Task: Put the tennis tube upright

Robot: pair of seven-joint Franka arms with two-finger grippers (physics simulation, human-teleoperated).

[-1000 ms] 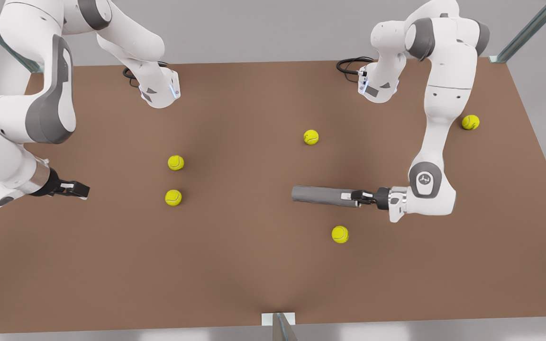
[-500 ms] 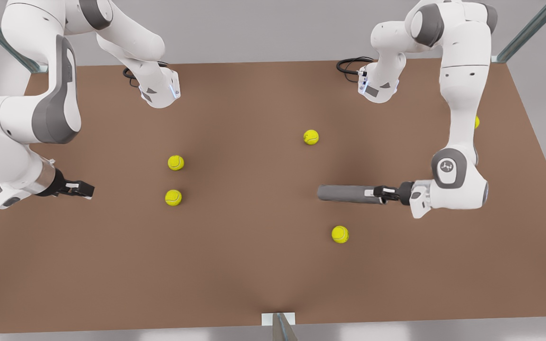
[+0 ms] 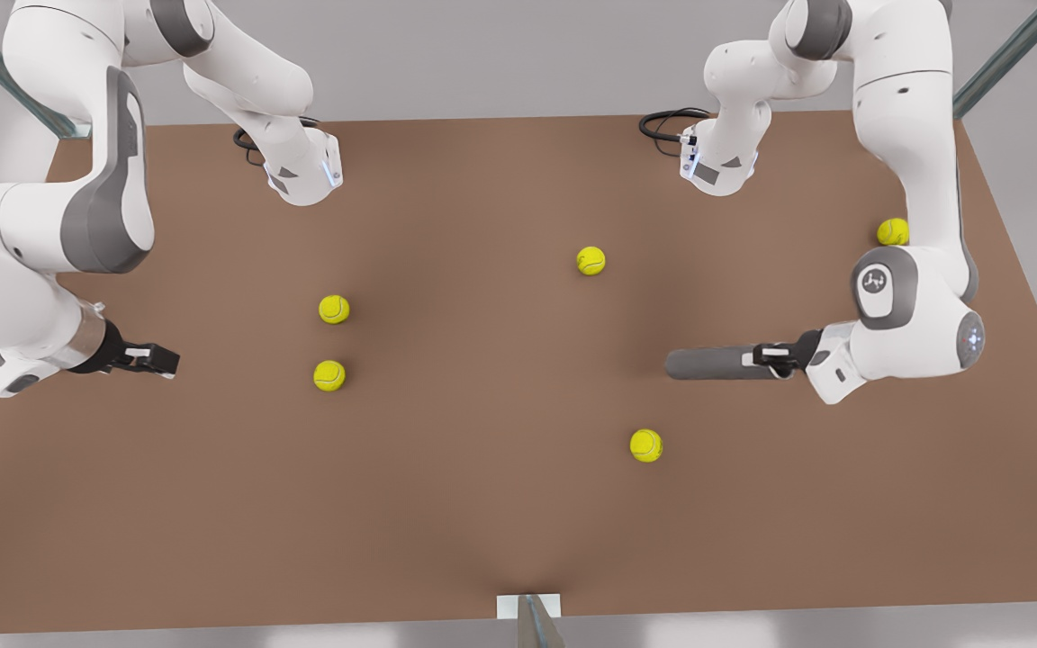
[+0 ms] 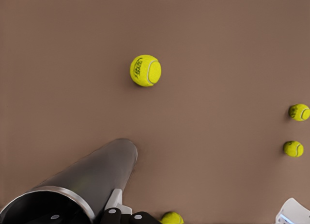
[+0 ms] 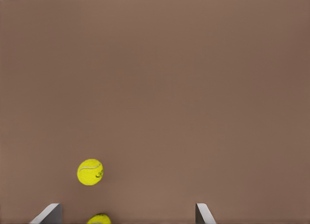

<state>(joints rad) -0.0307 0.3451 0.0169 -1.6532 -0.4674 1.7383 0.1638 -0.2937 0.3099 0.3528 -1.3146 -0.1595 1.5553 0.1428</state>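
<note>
The tennis tube (image 3: 707, 363) is a slim grey cylinder lying level, its long axis running across the front view. My left gripper (image 3: 775, 358), at the front view's right, is shut on the tube's end nearest the arm. In the left wrist view the tennis tube (image 4: 92, 180) points away from the camera, its hollow rimmed end nearest, and my left gripper (image 4: 104, 213) pinches that rim. My right gripper (image 3: 154, 360) waits low at the front view's left, open and holding nothing. Its fingertips (image 5: 48, 213) stand wide apart.
Several yellow tennis balls lie on the brown table (image 3: 482, 504): one (image 3: 590, 261) behind the tube, one (image 3: 645, 445) in front of it, one (image 3: 892, 232) by the left arm, and two (image 3: 334, 309) (image 3: 329, 375) near the right gripper. Both arm bases stand at the back edge.
My left gripper has carried the tube steadily toward the front view's right, still level. The right arm has barely moved.
</note>
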